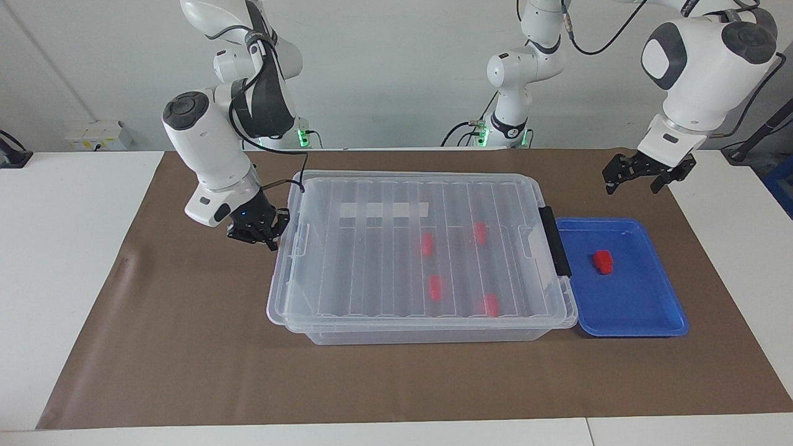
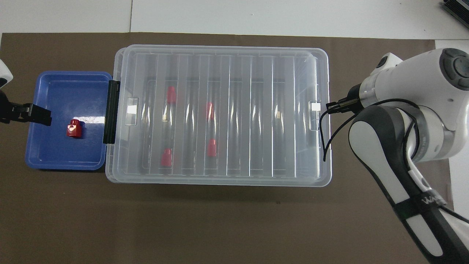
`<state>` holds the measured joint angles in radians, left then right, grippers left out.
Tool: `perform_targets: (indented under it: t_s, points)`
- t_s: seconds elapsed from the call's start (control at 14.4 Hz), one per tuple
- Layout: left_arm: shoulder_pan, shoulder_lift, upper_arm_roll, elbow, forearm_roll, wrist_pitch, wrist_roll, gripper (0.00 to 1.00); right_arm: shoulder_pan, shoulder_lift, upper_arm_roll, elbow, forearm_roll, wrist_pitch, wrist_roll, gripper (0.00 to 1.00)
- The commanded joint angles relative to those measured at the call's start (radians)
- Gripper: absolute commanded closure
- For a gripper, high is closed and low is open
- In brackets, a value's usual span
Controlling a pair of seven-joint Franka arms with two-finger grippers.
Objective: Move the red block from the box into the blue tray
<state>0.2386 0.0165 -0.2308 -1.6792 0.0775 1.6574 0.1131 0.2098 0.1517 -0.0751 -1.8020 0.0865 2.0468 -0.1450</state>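
Note:
The clear box (image 1: 372,272) lies lidded in the middle of the mat, its black clip handle (image 1: 555,241) at the end next to the blue tray (image 1: 626,316). Several red blocks show through the lid (image 2: 234,66), one of them at the middle (image 1: 427,244). One red block (image 1: 603,261) lies in the blue tray (image 2: 55,154), also seen from overhead (image 2: 74,128). My left gripper (image 1: 632,186) is open and empty, raised over the tray's edge. My right gripper (image 1: 260,235) is low at the box's end away from the tray, close to the lid's clear latch.
A brown mat (image 1: 186,347) covers the table under everything. In the overhead view the right arm's wrist and cable (image 2: 395,110) hang over the mat beside the box.

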Motion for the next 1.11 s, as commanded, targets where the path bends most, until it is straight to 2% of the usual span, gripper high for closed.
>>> perform_targets:
  t_s: [0.0,0.07,0.14,0.21,0.28,0.42,0.63,0.83,1.04]
  points:
    - [-0.018,-0.026,0.004,-0.004,-0.015,-0.038,-0.016,0.0,-0.013,-0.035,0.003,0.012,-0.103,-0.026,0.016,1.0]
    - [-0.036,-0.033,0.014,-0.013,-0.015,-0.038,-0.016,0.0,-0.016,-0.04,-0.003,0.025,-0.105,-0.049,0.016,1.0]
    - [-0.062,-0.035,0.033,-0.013,-0.015,-0.038,-0.016,0.0,-0.023,-0.047,-0.005,0.041,-0.108,-0.08,0.021,0.79]
    - [-0.106,-0.035,0.068,-0.011,-0.015,-0.039,-0.021,0.0,-0.041,-0.061,-0.006,0.053,-0.11,-0.108,0.047,0.35]
    - [-0.154,-0.036,0.114,-0.011,-0.015,-0.041,-0.032,0.0,-0.05,-0.081,-0.006,0.062,-0.11,-0.14,0.076,0.0]
    - [-0.221,-0.033,0.171,-0.005,-0.015,-0.051,-0.033,0.0,-0.055,-0.119,-0.008,0.069,-0.111,-0.2,0.149,0.0]
    - [-0.231,-0.03,0.183,0.016,-0.016,-0.086,-0.043,0.0,-0.061,-0.158,-0.014,0.101,-0.154,-0.33,0.225,0.0]
    - [-0.231,-0.032,0.183,0.036,-0.016,-0.128,-0.043,0.0,-0.093,-0.175,-0.031,0.2,-0.134,-0.514,0.22,0.0]
    - [-0.228,-0.036,0.182,0.047,-0.015,-0.151,-0.043,0.0,-0.115,-0.182,-0.032,0.198,-0.096,-0.553,0.216,0.0]
